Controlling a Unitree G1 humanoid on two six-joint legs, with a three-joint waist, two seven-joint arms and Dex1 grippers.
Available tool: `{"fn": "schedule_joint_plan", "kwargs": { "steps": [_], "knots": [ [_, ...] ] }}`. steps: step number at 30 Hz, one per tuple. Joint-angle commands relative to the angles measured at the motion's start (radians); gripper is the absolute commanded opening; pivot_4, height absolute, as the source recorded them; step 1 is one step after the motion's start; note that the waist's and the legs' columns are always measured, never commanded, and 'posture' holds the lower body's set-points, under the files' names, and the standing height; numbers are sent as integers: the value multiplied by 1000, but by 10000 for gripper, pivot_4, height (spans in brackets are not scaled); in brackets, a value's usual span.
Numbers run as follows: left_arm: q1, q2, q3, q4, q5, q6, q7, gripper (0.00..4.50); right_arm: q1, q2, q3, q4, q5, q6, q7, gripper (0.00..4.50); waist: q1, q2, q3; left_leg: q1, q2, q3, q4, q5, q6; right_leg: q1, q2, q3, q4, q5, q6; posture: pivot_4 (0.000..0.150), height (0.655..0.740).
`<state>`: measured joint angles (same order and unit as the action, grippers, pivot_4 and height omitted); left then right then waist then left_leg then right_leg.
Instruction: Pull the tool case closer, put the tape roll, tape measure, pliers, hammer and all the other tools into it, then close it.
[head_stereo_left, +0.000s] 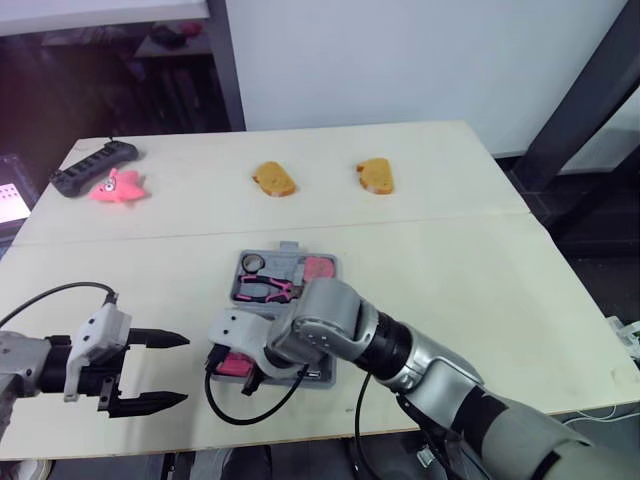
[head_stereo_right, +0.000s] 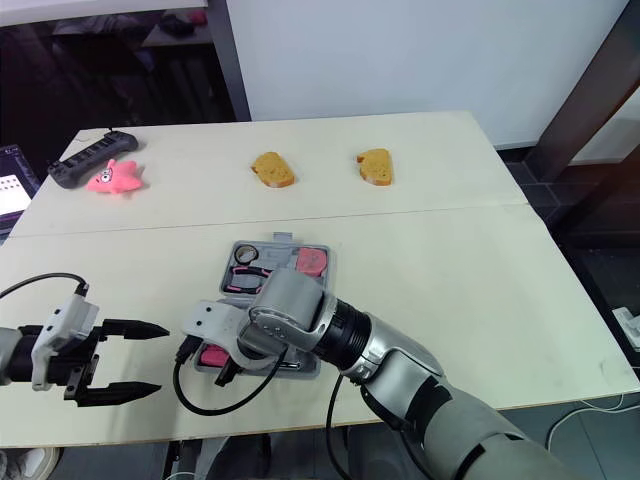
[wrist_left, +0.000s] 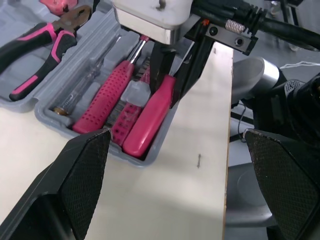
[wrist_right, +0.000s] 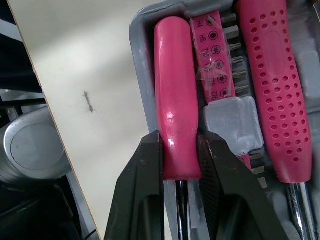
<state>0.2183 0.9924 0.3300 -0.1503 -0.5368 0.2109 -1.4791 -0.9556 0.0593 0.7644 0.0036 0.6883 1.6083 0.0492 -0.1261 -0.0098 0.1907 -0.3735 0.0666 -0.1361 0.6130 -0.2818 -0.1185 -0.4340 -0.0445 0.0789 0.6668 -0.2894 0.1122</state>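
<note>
Grey tool case (wrist_right: 141, 65) lies open on the pale table (head_stereo_left: 450, 280), at mid-width and close to the front edge. Right gripper (wrist_right: 179, 150) is down inside the case at its near end, with both black fingers clamped on a smooth pink handle (wrist_right: 172, 90) that lies against the case's outer wall. Just beside that handle sits a pink bit strip (wrist_right: 215, 55), and beyond the strip a dotted pink handle (wrist_right: 277, 90) rests in its own slot. Pliers (head_stereo_left: 265, 288) with pink and black grips lie across the middle of the case. A tape roll (head_stereo_left: 254, 263) and a pink tape measure (head_stereo_left: 318, 268) occupy the far end, side by side.

Left gripper (head_stereo_left: 187, 369) hangs over the table to the left of the case, apart from it, with its fingers spread wide and nothing between them.

At the far side of the table, well apart from the case: two bread-like pieces (head_stereo_left: 274, 179) (head_stereo_left: 375, 175) near the middle, a pink starfish toy (head_stereo_left: 118, 187) and a black controller (head_stereo_left: 93, 166) at the left corner, the toy touching or just beside the controller.
</note>
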Motion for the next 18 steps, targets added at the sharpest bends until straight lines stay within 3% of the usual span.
{"fn": "schedule_joint_plan", "kwargs": {
  "steps": [1,7,8,9,18],
  "knots": [
    [-6,3,21,-10,-15,-4,-3,45000,1,23,-5,-18,-32,6,20,3994,0,0,0,0,0,0,0,0,0,0,0,0,0,0,0,1500,7400],
    [-8,3,20,-12,-16,-1,-3,45000,-3,19,-22,-39,-59,6,47,3994,1,0,0,0,0,0,0,0,0,0,0,0,0,0,0,1500,7400],
    [-9,3,19,-11,-16,-1,-2,45000,-4,20,-24,-41,-63,6,50,14032,1,0,0,0,0,0,0,0,0,0,0,0,0,0,0,1500,7400],
    [-11,3,17,-10,-16,0,-2,45000,-6,19,-30,-43,-67,6,54,16671,2,0,0,0,0,0,0,0,0,0,0,0,0,0,0,1500,7400],
    [-31,0,6,2,-10,0,-2,45000,-13,25,-59,-70,-118,6,100,16671,2,0,0,0,0,0,0,0,0,0,0,0,0,0,0,1500,7400]
  ]
}}
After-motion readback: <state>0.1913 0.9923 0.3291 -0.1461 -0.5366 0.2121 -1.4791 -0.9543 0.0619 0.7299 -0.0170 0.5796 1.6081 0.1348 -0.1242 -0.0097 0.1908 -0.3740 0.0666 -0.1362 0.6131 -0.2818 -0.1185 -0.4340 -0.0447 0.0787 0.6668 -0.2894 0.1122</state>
